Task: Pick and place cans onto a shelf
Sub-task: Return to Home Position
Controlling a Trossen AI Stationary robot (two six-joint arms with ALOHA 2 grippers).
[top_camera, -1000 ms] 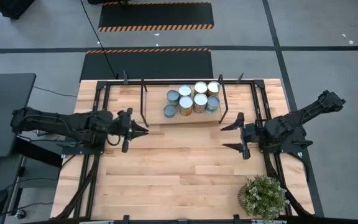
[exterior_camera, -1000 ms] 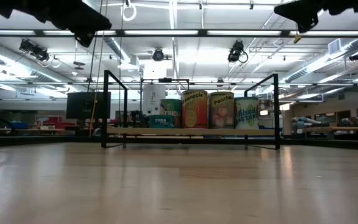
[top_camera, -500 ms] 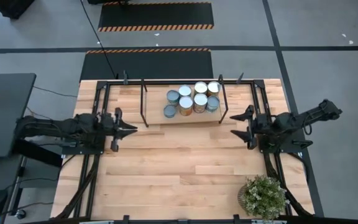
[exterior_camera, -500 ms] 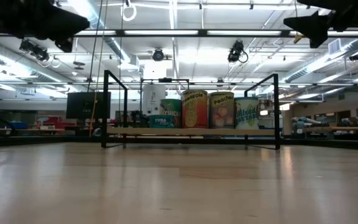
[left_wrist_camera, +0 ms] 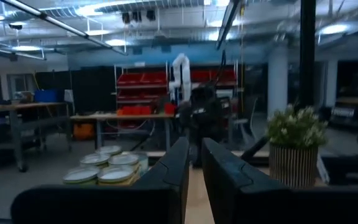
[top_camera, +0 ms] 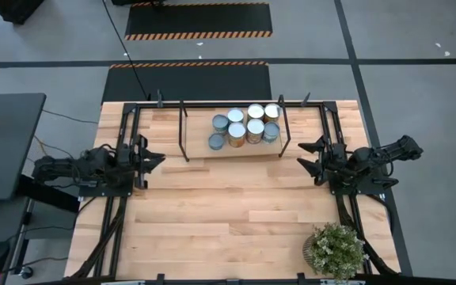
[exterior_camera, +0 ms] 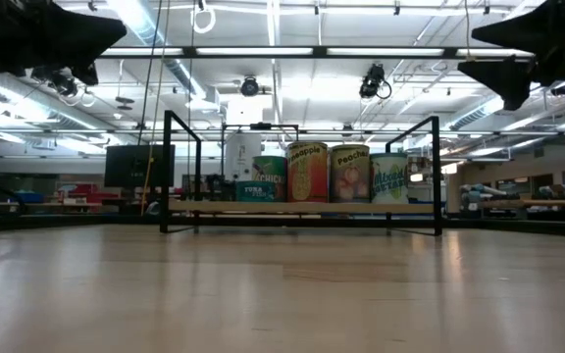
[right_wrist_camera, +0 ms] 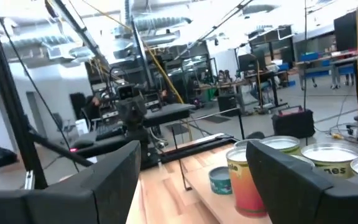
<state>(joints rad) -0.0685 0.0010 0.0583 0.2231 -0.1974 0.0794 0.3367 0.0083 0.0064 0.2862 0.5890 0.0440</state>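
Several cans stand upright in a cluster on the shelf, a wooden board in a black rod frame at the table's far middle. The low view shows the cans in a row on the shelf board. My left gripper hangs shut and empty above the table's left part, pointing toward the shelf; its wrist view shows the left gripper with only a thin slit between its fingers. My right gripper hangs open and empty just right of the shelf; in its wrist view the right gripper has the cans beyond it.
A bushy potted plant stands at the table's near right corner. Black frame rails run along the table's left and right sides. Bare wood lies between the arms and toward the near edge.
Both arms have drawn back from the shelf: the left gripper toward the table's left edge, the right toward the right edge. Each has tipped up from a downward slant to about level. The cans have stayed where they were.
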